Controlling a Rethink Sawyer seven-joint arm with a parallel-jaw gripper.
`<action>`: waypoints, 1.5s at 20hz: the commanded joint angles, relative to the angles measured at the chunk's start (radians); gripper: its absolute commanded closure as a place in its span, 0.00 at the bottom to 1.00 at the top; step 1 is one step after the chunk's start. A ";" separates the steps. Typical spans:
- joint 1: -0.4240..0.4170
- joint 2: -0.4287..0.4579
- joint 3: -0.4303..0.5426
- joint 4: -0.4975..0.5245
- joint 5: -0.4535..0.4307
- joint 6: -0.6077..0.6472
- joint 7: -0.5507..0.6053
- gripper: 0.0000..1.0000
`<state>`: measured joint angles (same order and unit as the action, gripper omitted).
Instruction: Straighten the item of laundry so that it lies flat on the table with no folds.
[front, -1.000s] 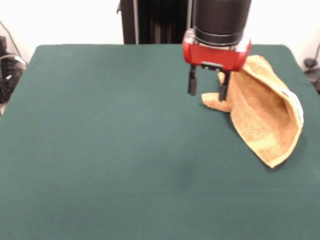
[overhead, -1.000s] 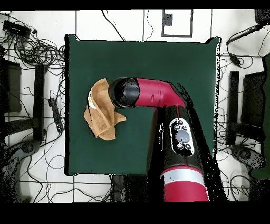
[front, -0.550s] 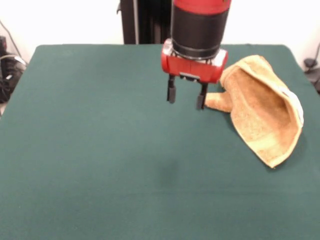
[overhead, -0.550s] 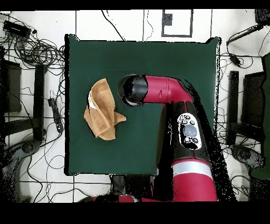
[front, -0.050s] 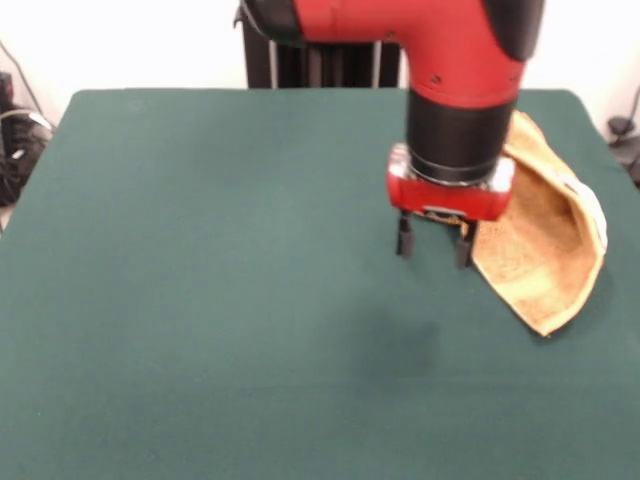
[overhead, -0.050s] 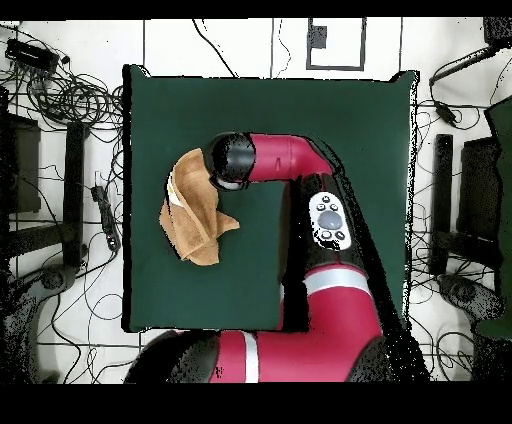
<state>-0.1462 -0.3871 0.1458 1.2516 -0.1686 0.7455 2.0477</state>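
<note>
The towel (front, -0.050s: 545, 240) is showing a rough, looped terry cloth; the worktop (front, -0.050s: 200, 300) is wearing matt green fabric; the arm (front, -0.050s: 450, 60) is gleaming like glossy plastic

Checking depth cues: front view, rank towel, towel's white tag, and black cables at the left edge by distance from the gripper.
1. towel: just right of the gripper.
2. white tag: towel's far right edge.
3. black cables: off the table, far left.

no text, label or number can be read anywhere.
</note>
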 joint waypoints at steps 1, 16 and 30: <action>0.069 0.024 0.114 -0.056 0.023 0.101 -0.020 0.00; 0.041 0.204 0.122 0.057 0.004 -0.135 0.054 0.00; 0.120 0.277 0.092 0.049 0.041 -0.225 0.182 0.00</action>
<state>-0.1012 -0.2685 0.1748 1.2152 -0.1549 0.6889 2.0477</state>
